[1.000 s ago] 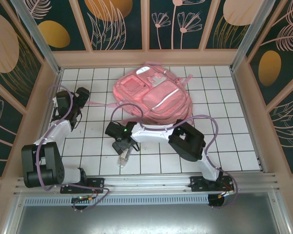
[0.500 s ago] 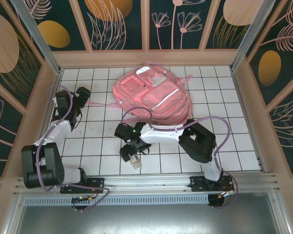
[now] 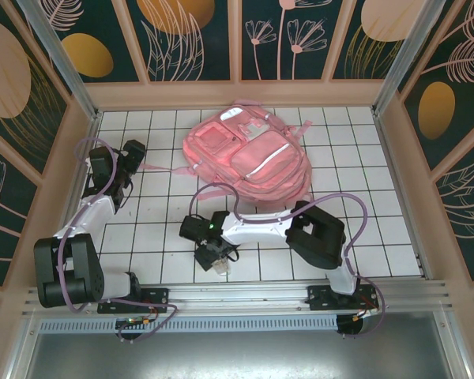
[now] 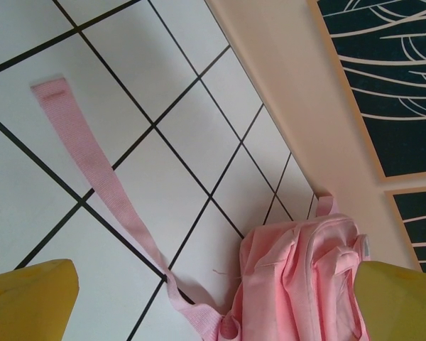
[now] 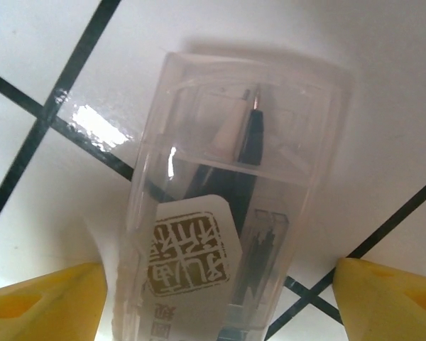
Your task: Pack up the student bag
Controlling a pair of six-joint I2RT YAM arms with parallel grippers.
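- One left gripper [image 3: 133, 151], mid-left of overhead frame, spread wide, holding nothing; two yellow fingertips [image 4: 28, 302] in lower corners of its wrist frame.
- One loose strap [image 4: 92, 170], flat on tiles [image 4: 177, 192], from upper left to lower centre there.
- One right gripper [image 3: 213, 254], lower centre overhead, spread wide either side of one clear case [image 5: 234, 213], not clamping it; pens inside, number unclear.
- One bag [image 3: 249, 154], upper centre overhead, lying flat.

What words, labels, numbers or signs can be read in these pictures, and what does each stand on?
On the clear pen case, a label: brown seal-style characters, too stylised and blurred to read.
Under it, small print: blurred and cut off, unreadable.
On the pink backpack: no readable text.
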